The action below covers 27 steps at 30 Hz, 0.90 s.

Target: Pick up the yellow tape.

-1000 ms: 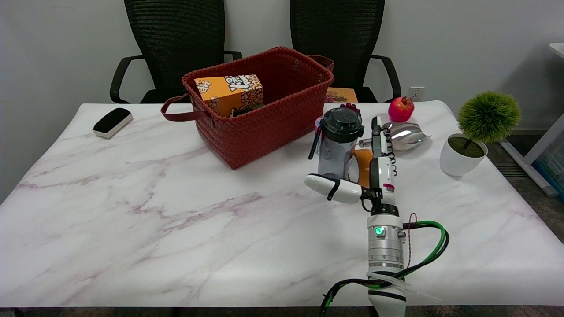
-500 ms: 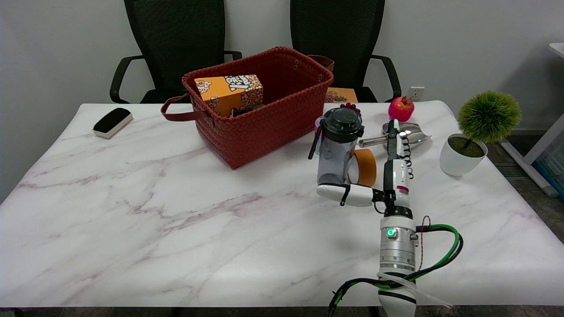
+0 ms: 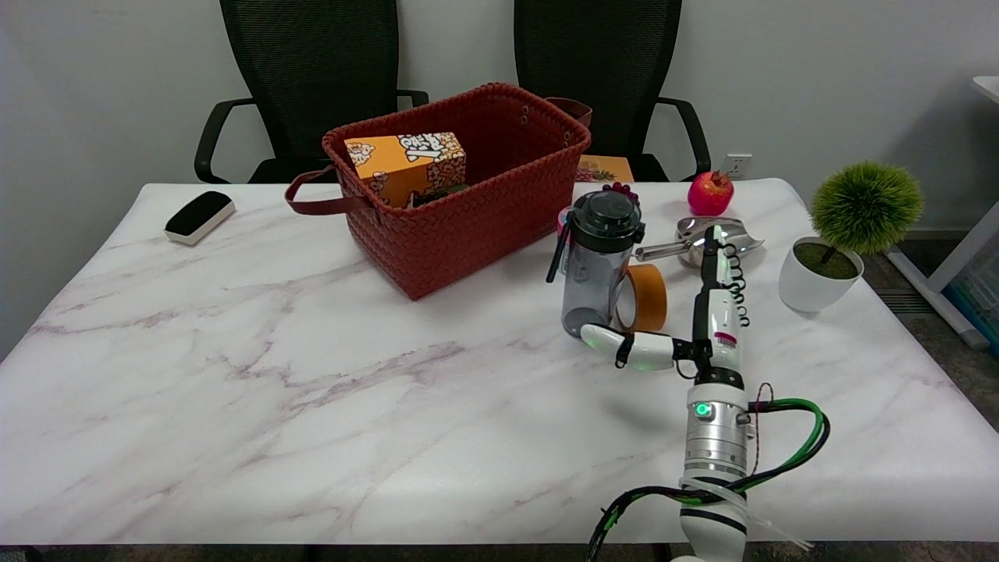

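Scanning from the frame's left: a black-and-white eraser block sits far upper left on the marble table, no risk there. A red woven basket holding an orange box sits upper centre, well apart from the action. Right of centre a clear bottle with dark lid stands upright, and the yellow tape stands on edge just beside it on the right, touching or nearly so, possibly leaning on it. The right hand is at lower right of the tape, holding nothing, fingers apart: thumb stuck out left near the bottle base, the other fingers stretched up-frame to the right of the roll, tips over the metal scoop. Main risks, my read: the thumb sweeps in and knocks the bottle over, since it looks tall and light; the roll, on edge, gets nudged and rolls or flops flat before the fingers close; fingers snag the scoop. A pomegranate further up and a small potted plant at far right look out of reach, low risk.
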Motion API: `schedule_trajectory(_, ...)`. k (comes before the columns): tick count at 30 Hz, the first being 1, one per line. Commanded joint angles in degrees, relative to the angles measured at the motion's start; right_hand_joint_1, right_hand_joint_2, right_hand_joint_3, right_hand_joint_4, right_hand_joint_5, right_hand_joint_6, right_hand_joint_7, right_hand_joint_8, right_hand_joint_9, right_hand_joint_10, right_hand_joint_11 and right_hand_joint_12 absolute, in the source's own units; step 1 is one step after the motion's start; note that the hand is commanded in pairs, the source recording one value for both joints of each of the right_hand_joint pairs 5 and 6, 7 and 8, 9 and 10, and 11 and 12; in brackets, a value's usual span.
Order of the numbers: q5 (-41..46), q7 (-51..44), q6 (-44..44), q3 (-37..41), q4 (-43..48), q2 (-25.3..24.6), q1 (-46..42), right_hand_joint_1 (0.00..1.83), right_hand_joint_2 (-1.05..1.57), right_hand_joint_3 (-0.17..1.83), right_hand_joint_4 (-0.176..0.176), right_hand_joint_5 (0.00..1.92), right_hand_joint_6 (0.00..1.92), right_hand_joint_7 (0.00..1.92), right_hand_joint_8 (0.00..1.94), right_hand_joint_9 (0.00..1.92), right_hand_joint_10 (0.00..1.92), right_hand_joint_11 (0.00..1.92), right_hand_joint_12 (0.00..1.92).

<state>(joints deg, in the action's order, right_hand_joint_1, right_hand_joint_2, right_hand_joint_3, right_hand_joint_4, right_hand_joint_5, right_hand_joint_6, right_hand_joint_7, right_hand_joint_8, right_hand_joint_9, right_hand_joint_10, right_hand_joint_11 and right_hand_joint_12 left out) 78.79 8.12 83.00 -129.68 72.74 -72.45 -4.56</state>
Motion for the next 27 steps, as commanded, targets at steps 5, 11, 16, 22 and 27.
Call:
schedule_trajectory(5, 3.21, -1.29, -9.07, 5.15, -1.11, -0.03, -0.08, 1.01, 0.02, 0.38, 0.000, 0.00, 0.00, 0.00, 0.00, 0.00, 0.00, 0.03, 0.03)
schedule_trajectory(11, 3.21, -1.29, -10.24, 5.62, -1.27, -0.06, 0.00, 1.00, 0.04, 0.37, 0.000, 0.00, 0.00, 0.03, 0.03, 0.00, 0.00, 0.12, 0.12)
schedule_trajectory(16, 3.21, -1.08, -10.24, 5.77, -2.00, -0.06, 0.01, 0.99, 0.05, 0.36, 0.000, 0.00, 0.00, 0.08, 0.08, 0.00, 0.00, 0.20, 0.20)
schedule_trajectory(22, 4.01, -0.04, -10.32, 5.78, -2.63, -0.06, 0.17, 0.99, 0.07, 0.34, 0.000, 0.00, 0.00, 0.12, 0.12, 0.00, 0.00, 0.27, 0.27)
schedule_trajectory(27, 4.01, 0.07, -10.74, 6.26, -2.63, 0.02, 0.49, 0.99, 0.08, 0.32, 0.000, 0.00, 0.00, 0.14, 0.14, 0.00, 0.00, 0.30, 0.30)
